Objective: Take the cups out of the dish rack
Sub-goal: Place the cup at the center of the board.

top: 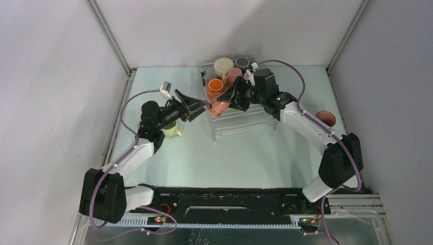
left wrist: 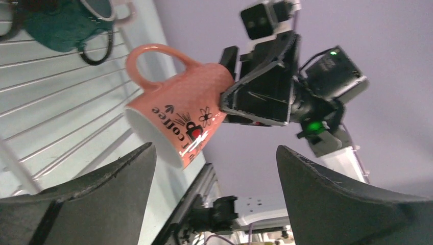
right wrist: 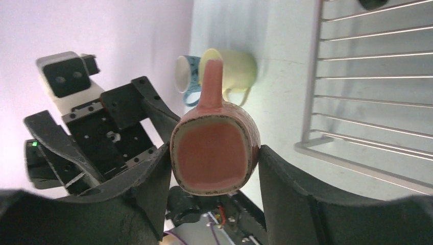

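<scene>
My right gripper is shut on a salmon-pink cup with black lettering. It holds the cup tilted in the air at the left edge of the dish rack. Facing it, my left gripper is open, its fingers just short of the cup's rim and empty. An orange cup, a cream cup, a pink cup and a dark cup stand at the rack's back. A teal cup lies on the ribs.
A pale yellow-green cup and a blue cup stand on the table under my left arm. A reddish-brown cup sits on the table to the right, by my right arm. Walls close the table on three sides.
</scene>
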Robot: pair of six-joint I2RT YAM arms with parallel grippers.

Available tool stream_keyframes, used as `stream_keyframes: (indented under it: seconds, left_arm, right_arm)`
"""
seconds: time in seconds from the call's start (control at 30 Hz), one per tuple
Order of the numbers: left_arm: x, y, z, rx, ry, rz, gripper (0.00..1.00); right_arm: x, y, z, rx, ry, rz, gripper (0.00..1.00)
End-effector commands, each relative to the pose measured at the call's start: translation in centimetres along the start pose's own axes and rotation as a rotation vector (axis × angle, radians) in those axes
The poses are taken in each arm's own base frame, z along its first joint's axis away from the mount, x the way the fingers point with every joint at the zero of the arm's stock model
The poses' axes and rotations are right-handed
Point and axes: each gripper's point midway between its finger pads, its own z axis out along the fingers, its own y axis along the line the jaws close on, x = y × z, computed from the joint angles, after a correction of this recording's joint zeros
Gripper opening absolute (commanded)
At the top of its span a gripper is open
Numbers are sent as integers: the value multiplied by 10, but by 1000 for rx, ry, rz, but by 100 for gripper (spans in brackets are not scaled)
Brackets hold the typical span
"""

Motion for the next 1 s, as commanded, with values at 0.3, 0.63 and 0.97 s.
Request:
stream_keyframes:
  seconds: [0.3,0.63,0.97]
  left_arm:
    - [0,-50,5,241,-31,-142,72]
    - [-1,-69,7,321,-32,-175,32]
    - [0,-76,8,337,-19,-155,0]
  right_arm:
    - [-13,81,-31,-344,-39,40,15]
    - [-3,82,-30,-401,1,95,14]
    - [2,81,-31,-398,1,103,16]
